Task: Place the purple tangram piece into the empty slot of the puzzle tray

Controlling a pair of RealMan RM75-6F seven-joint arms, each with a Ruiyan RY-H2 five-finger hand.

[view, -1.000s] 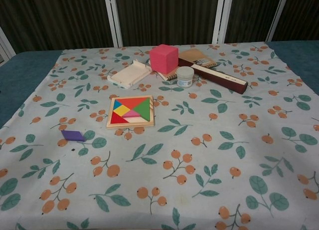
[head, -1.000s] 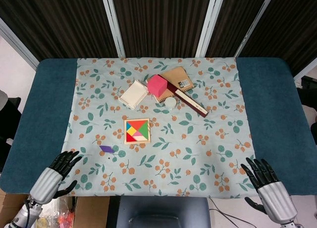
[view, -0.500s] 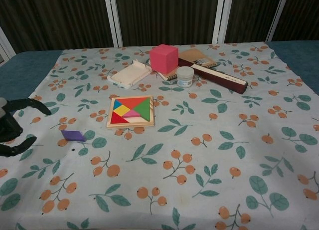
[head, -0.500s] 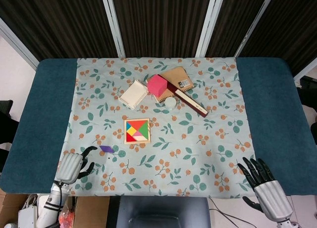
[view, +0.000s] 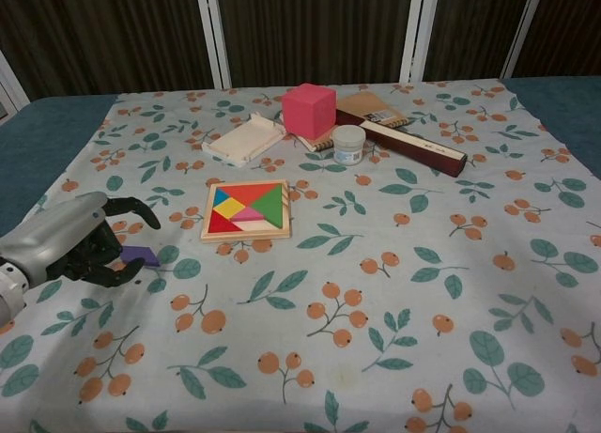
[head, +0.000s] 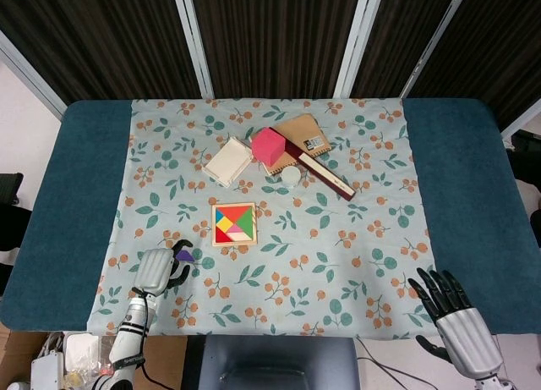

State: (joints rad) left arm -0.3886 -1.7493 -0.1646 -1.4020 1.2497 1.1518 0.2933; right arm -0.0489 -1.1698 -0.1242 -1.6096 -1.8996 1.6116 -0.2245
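Note:
The purple tangram piece lies flat on the flowered cloth, left of the puzzle tray, and is partly covered. My left hand hovers over its left end with fingers curved and apart, holding nothing. The wooden puzzle tray sits mid-table with coloured pieces inside; a pale gap shows along its lower right. My right hand stays open with fingers spread at the near right edge, outside the chest view.
Behind the tray stand a pink cube, a white box, a small white jar, a brown notebook and a long dark box. Blue table surface flanks the cloth.
My left hand has travelled from the near left corner inward to the right, and now sits over the purple piece. The right hand has barely moved.

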